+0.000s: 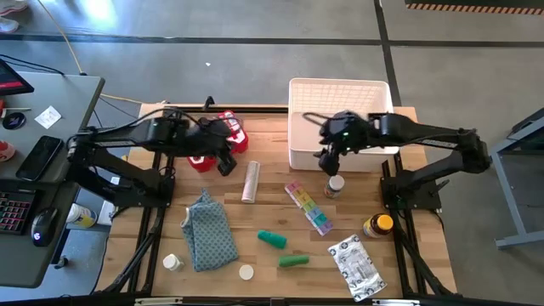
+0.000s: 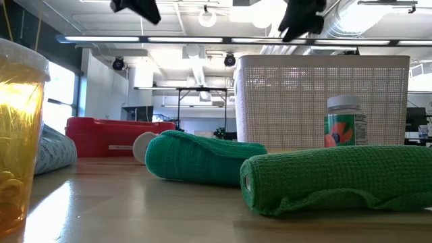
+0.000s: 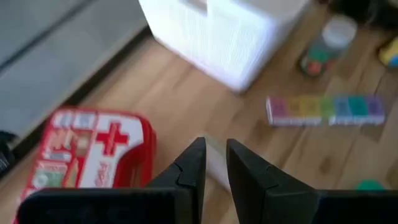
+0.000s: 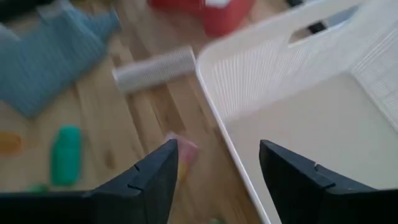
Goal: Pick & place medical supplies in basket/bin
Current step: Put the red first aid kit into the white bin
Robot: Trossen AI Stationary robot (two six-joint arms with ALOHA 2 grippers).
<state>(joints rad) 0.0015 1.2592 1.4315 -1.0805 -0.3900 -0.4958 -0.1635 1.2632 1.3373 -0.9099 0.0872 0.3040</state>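
My left gripper hangs in the air at the near right corner of the red first-aid case, open by a narrow gap and empty. The case lies flat on the table. My right gripper is open and empty, raised above the near left rim of the white lattice bin. A white-capped pill bottle stands upright just near of it. The white roll and rainbow pill organizer lie between the arms.
Nearer on the table lie two green tubes, an amber bottle, a silver-white packet, the blue-grey cloth, a small white bottle and another amber bottle with a white lid. A desk with a keyboard stands left of the table.
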